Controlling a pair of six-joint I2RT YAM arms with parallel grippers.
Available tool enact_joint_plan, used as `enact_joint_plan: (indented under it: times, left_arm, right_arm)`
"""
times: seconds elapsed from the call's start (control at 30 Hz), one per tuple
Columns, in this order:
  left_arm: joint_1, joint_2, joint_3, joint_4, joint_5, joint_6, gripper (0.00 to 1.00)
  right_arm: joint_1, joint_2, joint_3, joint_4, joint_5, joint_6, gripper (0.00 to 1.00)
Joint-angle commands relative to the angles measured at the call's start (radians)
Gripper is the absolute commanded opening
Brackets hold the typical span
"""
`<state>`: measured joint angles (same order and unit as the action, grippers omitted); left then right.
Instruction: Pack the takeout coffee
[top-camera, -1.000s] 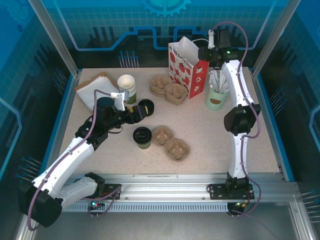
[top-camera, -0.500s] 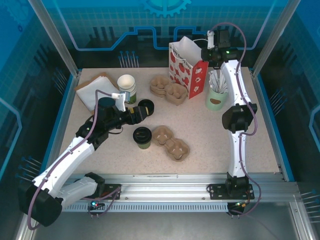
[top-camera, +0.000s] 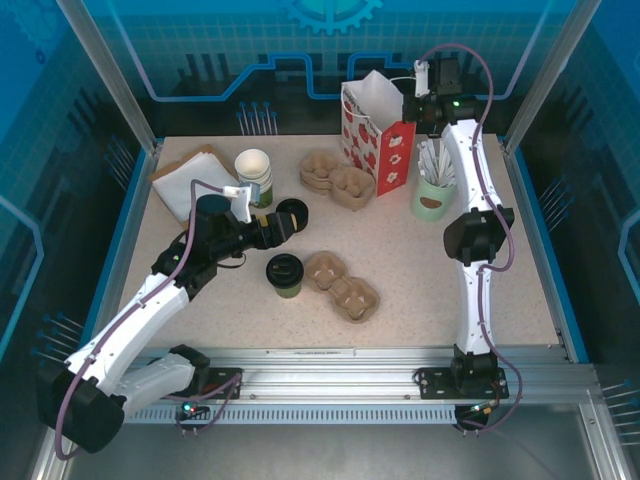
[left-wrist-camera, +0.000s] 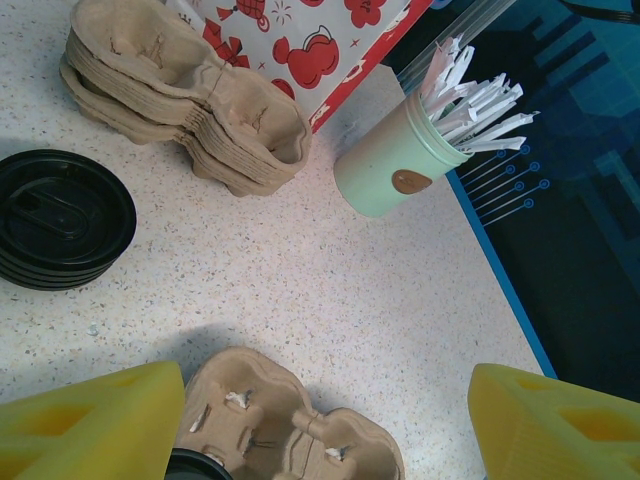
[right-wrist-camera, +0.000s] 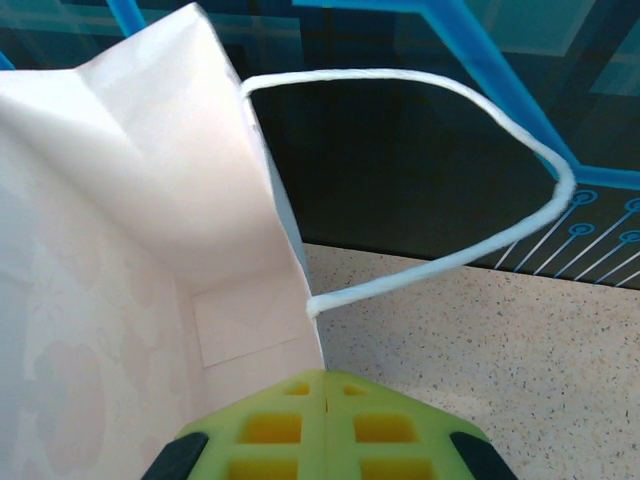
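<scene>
The takeout coffee (top-camera: 285, 275), a small green cup with a black lid, stands upright mid-table; its lid edge (left-wrist-camera: 196, 467) peeks in at the bottom of the left wrist view. My left gripper (top-camera: 277, 228) (left-wrist-camera: 325, 430) hovers open behind the cup, holding nothing, its yellow fingers wide apart above a cardboard cup carrier (top-camera: 343, 284) (left-wrist-camera: 290, 420). At the back, my right gripper (top-camera: 420, 110) (right-wrist-camera: 327, 385) is shut on the upper rim of the white paper bag with red prints (top-camera: 372, 135) (right-wrist-camera: 150, 250). The bag's string handle (right-wrist-camera: 450, 150) loops beyond the fingers.
A stack of lidless cups (top-camera: 254, 175) and a low stack of black lids (top-camera: 292, 213) (left-wrist-camera: 60, 215) sit behind the left gripper. A pile of cup carriers (top-camera: 337, 178) (left-wrist-camera: 180, 105), a mint holder of white sachets (top-camera: 432, 192) (left-wrist-camera: 395, 165) and napkins (top-camera: 192, 177) line the back.
My right gripper has closed on the bag's rim, and the bag's top has shifted slightly. The left arm and the coffee have not moved.
</scene>
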<state>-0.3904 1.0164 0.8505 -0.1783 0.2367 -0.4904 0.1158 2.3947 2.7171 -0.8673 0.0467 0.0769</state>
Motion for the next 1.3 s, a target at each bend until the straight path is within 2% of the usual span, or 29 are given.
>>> enact_joint_plan:
  times: [0.0, 0.47, 0.8, 1.03, 1.13, 1.27]
  left_arm:
    - [-0.007, -0.009, 0.027, -0.01, 0.005, 0.015, 0.77]
    - [-0.007, -0.043, 0.033, -0.024, 0.006, 0.009, 0.77]
    - [-0.008, -0.062, 0.042, -0.048, -0.002, 0.016, 0.77]
    - [-0.007, -0.076, 0.04, -0.062, -0.012, 0.025, 0.77]
    - [-0.008, -0.093, 0.028, -0.064, -0.02, 0.029, 0.77]
    - [-0.008, -0.122, 0.005, -0.061, -0.032, 0.03, 0.77]
  right_arm:
    - [-0.011, -0.027, 0.04, -0.015, -0.015, 0.0, 0.0]
    - [-0.002, -0.181, 0.04, 0.045, -0.081, 0.087, 0.0]
    - [0.025, -0.281, 0.041, 0.091, -0.213, 0.171, 0.0]
    - [0.071, -0.384, 0.033, 0.028, -0.296, 0.17, 0.0]
    - [0.084, -0.456, -0.025, -0.002, -0.336, 0.173, 0.0]
    - [0.114, -0.596, -0.196, -0.011, -0.308, 0.136, 0.0]
